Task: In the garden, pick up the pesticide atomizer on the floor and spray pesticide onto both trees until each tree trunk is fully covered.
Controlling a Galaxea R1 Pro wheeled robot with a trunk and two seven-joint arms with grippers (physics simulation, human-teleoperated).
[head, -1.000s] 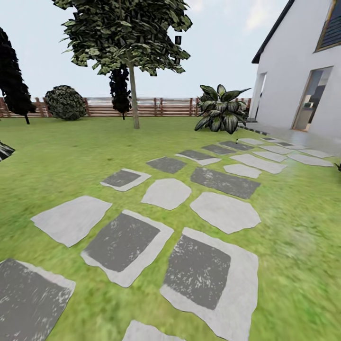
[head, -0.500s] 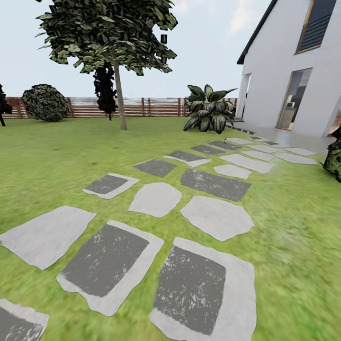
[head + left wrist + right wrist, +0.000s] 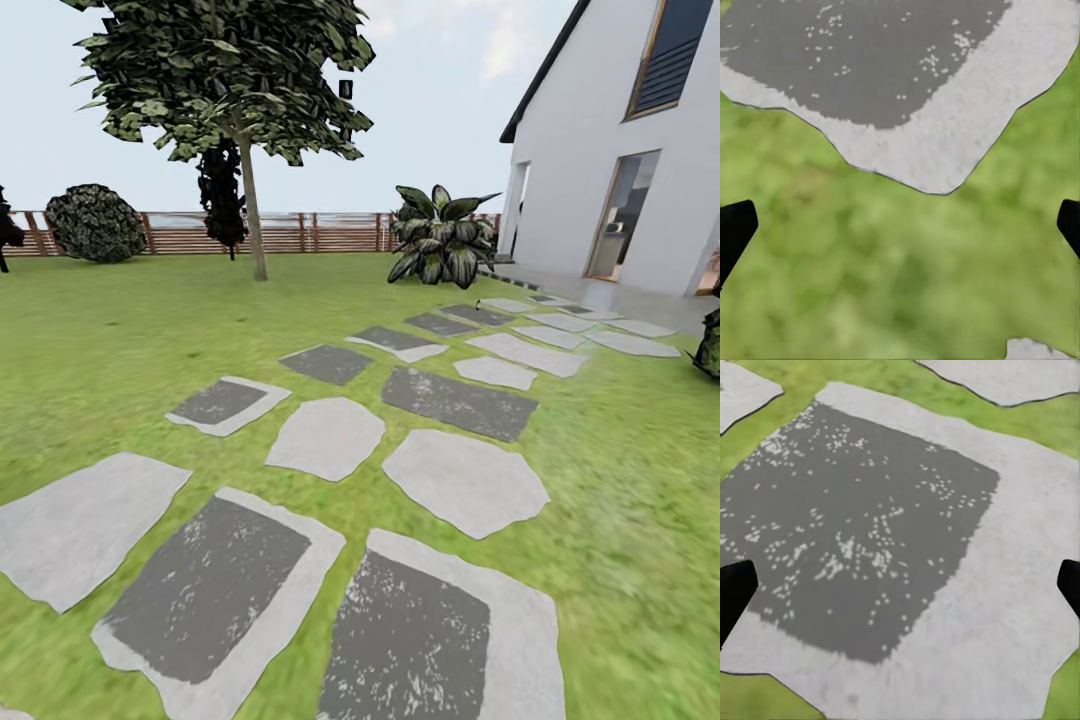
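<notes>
While the head camera looks out over the lawn (image 3: 120,330), a path of stepping stones (image 3: 465,480) runs from the bottom of the frame up toward the right, some pale, some with dark grey centres. At upper left stands a tree (image 3: 225,75) with a thin trunk (image 3: 252,215) and dense foliage; it looks slimmer than the thick mottled trunks the job calls for, so I cannot say it is one of them. Behind it a brown slatted fence (image 3: 320,232) crosses the frame, with a round bush (image 3: 95,222) at far left. A broad-leaved shrub (image 3: 440,238) sits right of centre, and a white house (image 3: 630,150) takes the upper right.

From the left wrist, the left gripper (image 3: 900,225) has its two dark fingertips (image 3: 735,229) at opposite edges of the frame, wide apart, over grass and the edge of a slab (image 3: 945,142).

From the right wrist, the right gripper (image 3: 900,585) is likewise spread wide, fingertips (image 3: 733,585) at either edge, above a dark-centred stone (image 3: 862,532).

I cannot spot the atomizer anywhere.
</notes>
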